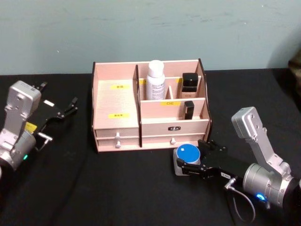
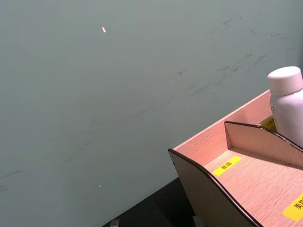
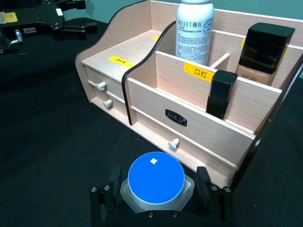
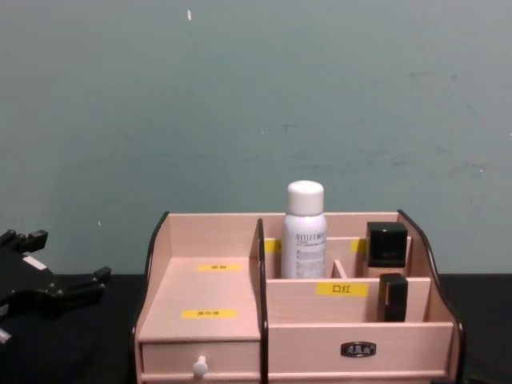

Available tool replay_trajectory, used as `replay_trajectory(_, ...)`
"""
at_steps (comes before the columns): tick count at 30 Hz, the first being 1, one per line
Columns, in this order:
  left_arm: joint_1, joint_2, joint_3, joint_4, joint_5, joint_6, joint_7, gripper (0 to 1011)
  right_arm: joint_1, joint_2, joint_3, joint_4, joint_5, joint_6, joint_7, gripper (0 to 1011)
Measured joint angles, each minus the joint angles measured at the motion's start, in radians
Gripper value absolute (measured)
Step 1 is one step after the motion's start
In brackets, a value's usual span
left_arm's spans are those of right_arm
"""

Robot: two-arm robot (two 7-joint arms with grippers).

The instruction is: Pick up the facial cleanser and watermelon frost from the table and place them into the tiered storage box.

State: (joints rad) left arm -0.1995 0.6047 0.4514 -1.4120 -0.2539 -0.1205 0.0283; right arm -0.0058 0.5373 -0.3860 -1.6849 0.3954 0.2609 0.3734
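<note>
Right wrist view puts the squat grey jar with the round, glossy blue lid, probably the watermelon frost, on the black cloth table just in front of the right front corner of the pale pinkish wooden tiered storage box. The right gripper has its jaws spread, one on each side of the jar, and they do not visibly press on it.

The jar's body looks like smooth hard plastic with chamfered corners, so an off-centre squeeze could twist it or push it against the box front close behind. Carried low, it could catch the box's thin, dark-edged curved side wall.

The compartments are narrow and partly taken. A tall white plastic bottle with a rounded cap, probably the facial cleanser, stands upright in the box's back row. A square black-capped bottle stands to its right, and a slim black lipstick tube sits one tier forward. A careless descent could topple the tall bottle.

The left gripper, jaws apart, sits idle well left of the box.
</note>
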Motion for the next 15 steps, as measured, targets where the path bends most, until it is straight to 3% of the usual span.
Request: replay_trajectory(15, 0.0, 0.0, 0.0, 0.0, 0.0, 0.0, 0.0, 1001, 0.027, -0.022, -0.015, 0.043, -0.007, -0.005, 0.018, 1000)
